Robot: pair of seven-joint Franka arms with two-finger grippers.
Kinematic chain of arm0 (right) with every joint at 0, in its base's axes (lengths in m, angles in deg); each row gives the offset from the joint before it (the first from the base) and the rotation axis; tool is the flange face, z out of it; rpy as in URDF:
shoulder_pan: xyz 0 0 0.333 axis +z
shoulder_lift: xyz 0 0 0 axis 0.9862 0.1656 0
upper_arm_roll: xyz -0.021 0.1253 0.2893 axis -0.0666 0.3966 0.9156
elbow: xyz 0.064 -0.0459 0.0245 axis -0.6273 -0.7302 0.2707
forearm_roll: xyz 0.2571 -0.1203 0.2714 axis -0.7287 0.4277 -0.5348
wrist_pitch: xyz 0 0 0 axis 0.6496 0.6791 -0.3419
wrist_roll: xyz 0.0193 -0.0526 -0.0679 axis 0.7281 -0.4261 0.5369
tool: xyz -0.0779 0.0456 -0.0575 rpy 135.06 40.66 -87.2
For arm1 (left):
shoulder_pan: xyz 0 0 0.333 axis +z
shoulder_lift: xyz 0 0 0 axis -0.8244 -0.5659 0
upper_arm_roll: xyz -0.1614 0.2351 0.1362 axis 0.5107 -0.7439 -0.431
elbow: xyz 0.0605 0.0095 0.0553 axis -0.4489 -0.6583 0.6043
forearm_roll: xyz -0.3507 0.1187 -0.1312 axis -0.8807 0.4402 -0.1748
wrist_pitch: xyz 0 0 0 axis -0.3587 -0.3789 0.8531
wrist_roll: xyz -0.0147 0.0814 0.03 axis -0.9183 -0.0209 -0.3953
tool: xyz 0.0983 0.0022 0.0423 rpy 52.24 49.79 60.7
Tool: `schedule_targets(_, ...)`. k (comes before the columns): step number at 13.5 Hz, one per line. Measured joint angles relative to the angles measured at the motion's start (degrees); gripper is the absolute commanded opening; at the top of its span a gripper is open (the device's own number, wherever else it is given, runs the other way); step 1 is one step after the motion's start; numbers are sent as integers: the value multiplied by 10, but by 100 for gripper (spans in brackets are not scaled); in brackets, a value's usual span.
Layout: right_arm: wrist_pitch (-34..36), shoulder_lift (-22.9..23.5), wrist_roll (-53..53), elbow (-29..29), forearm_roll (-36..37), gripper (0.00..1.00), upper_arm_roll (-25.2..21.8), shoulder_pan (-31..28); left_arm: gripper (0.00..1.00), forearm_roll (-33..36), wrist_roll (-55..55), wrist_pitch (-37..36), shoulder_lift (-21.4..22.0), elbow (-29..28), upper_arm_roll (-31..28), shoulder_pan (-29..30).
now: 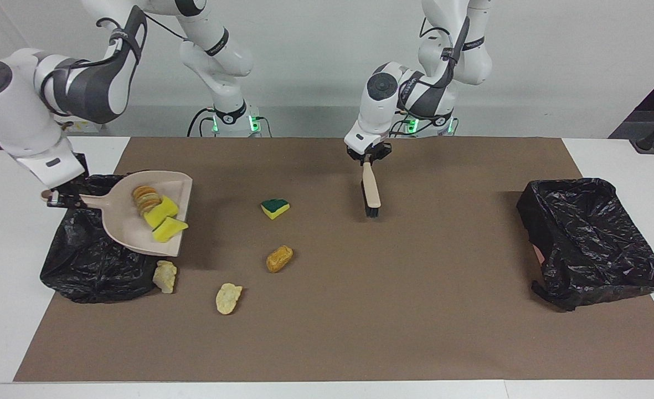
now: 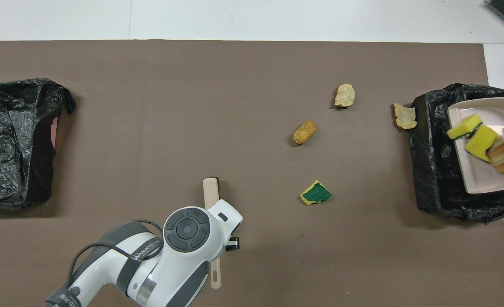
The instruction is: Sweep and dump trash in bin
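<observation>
My right end effector (image 1: 55, 198) grips the dustpan (image 1: 119, 221) handle, carrying the trash (image 1: 158, 210) over the bin (image 1: 83, 266) for dumping; my left end effector (image 1: 367, 158), clamping the brush (image 1: 371, 194), waits over the table (image 1: 360, 310).

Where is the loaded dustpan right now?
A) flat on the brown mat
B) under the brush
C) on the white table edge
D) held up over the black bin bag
D: the right gripper holds the dustpan by its handle over the black bin bag, sponge pieces still in it.
</observation>
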Motion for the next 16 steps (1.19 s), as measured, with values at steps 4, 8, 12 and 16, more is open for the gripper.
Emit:
schedule_targets(4, -16, -3, -101, -8, 134, 0, 10, 33, 0, -5, 0, 9, 0, -10, -2, 0)
schedule_targets(8, -14, -22, -183, -41, 267, 0, 11, 90, 32, -5, -11, 19, 0, -16, -2, 0)
schedule_targets(12, -14, -38, -202, -55, 386, 0, 12, 115, 53, -5, -13, 35, 0, -17, -3, 0)
schedule_targets(16, -16, -52, -199, -52, 429, 0, 12, 119, 90, -5, -14, 38, -1, -15, -10, 2)
